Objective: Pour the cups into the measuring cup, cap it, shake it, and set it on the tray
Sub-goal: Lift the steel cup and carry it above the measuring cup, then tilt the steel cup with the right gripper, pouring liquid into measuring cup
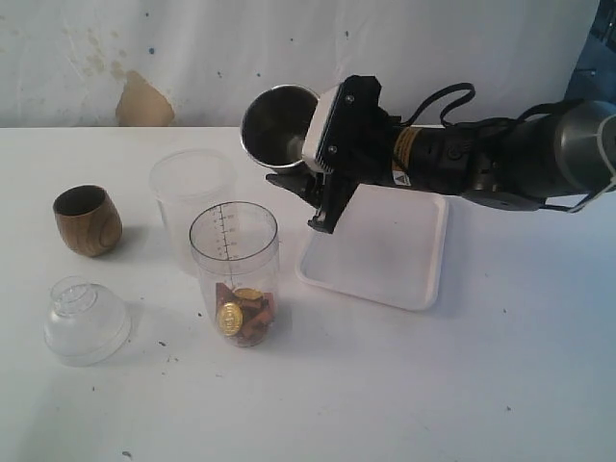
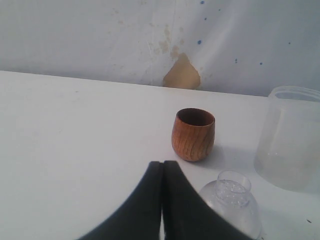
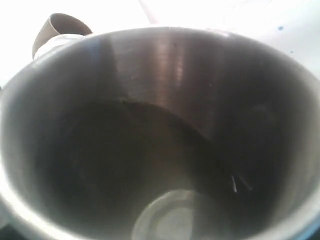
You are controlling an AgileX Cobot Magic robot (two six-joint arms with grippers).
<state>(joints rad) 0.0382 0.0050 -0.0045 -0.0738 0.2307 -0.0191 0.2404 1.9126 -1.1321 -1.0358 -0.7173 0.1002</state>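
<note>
Exterior view: right jaws grip the steel tumbler (image 1: 279,125), lifted and tilted, mouth toward the camera, near the tray (image 1: 404,265). Measuring cup (image 1: 234,255) stands uncapped on the counter (image 1: 433,385), gold coins and brown bits at its bottom. Wooden cup (image 1: 87,219) upright, far left. Left jaws pressed together, empty.
</note>
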